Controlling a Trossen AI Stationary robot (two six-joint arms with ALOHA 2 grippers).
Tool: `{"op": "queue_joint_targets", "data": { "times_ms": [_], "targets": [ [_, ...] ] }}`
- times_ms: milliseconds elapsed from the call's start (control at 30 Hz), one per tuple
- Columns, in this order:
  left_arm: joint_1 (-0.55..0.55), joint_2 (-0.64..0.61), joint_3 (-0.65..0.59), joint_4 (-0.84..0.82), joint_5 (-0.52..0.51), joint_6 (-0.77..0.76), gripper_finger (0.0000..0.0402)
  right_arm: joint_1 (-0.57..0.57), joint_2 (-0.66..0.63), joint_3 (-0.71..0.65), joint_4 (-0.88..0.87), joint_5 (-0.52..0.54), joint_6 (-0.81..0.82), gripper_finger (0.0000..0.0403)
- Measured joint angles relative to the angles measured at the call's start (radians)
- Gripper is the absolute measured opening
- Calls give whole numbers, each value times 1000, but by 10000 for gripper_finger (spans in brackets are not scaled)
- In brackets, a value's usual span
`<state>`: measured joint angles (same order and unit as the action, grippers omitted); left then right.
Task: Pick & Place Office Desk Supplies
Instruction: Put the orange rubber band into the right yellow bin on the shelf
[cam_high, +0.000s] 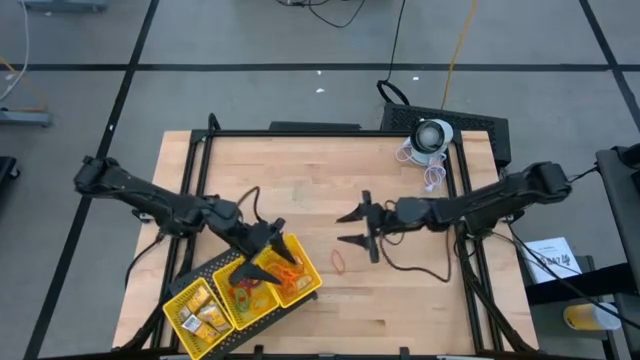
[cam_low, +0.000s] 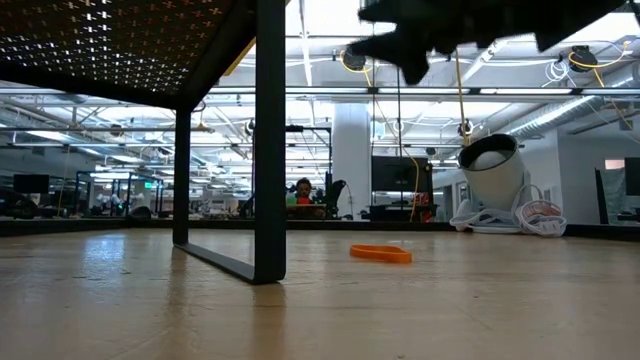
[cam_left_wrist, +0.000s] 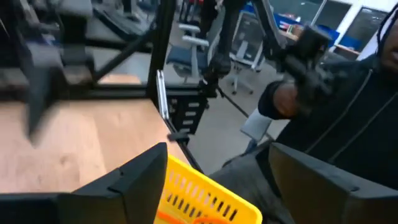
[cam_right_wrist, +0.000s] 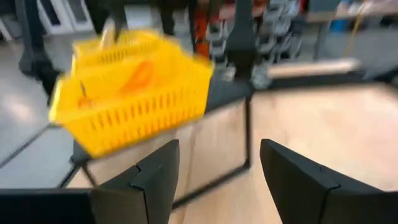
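A yellow three-compartment tray (cam_high: 205, 283) stands at the table's near left corner. Its compartments hold yellow-gold blocks (cam_high: 203, 315), small coloured rings (cam_high: 243, 290) and orange rubber bands (cam_high: 285, 270). One orange rubber-band loop (cam_high: 340, 263) lies flat on the wood right of the tray, and it also shows in the low view (cam_low: 380, 254). My left gripper (cam_high: 278, 238) hangs open over the tray's right compartment, with nothing between its fingers (cam_left_wrist: 130, 183). My right gripper (cam_high: 353, 228) stands open above the table's middle, just beyond the loose loop, pointing toward the tray (cam_right_wrist: 134, 93).
A white round device with coiled cables (cam_high: 432, 135) sits at the far right. Black frame rails (cam_high: 200, 170) run along the table's sides, and two legs of the tray's stand show in the low view. A person in dark clothes (cam_left_wrist: 348, 93) is beyond the table's near edge.
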<state>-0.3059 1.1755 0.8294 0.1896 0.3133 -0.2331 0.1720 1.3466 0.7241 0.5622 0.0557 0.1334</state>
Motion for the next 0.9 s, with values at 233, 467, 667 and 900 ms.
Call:
{"op": "queue_joint_targets", "data": {
  "times_ms": [233,467,667,900],
  "targets": [
    [23,-73,0,-2,-71,20,311,1,240,0,17,-7,23,215],
    [26,-63,0,-6,-150,21,312,36,428,3,19,-1,35,212],
    [31,-38,0,-12,-190,21,313,85,491,12,-17,97,5,212],
    [33,-35,0,-20,-191,21,313,100,487,14,-131,262,-6,166]
  ]
}}
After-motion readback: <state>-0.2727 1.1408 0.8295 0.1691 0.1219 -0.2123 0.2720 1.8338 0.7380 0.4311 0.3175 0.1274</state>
